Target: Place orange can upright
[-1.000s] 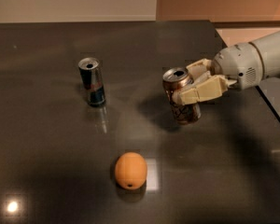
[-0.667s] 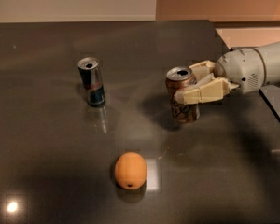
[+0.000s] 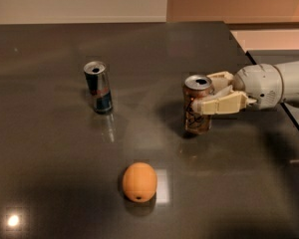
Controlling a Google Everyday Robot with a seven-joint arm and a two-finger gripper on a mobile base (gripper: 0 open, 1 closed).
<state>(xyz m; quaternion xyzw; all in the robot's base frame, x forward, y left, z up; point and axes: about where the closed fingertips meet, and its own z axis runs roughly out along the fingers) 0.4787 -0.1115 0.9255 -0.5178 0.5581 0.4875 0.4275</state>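
My fingers point(image 3: 222, 105) pinched the orange can point(image 3: 196, 117) from both sides, the gripper point(image 3: 205, 91) reaching in from the right. The can was held upright just above the dark table point(image 3: 50, 143), right of centre, mouth open, contents unseen. The slim can point(image 3: 98, 87) stood well left, the orange fruit point(image 3: 139, 181) out front. The table's right edge point(image 3: 292, 121) ran close by; bare surface lay between all three.

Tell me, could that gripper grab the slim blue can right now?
Probably not yet: the gripper, at right, is closed on the orange can. Nothing else stands between it and the slim blue can.
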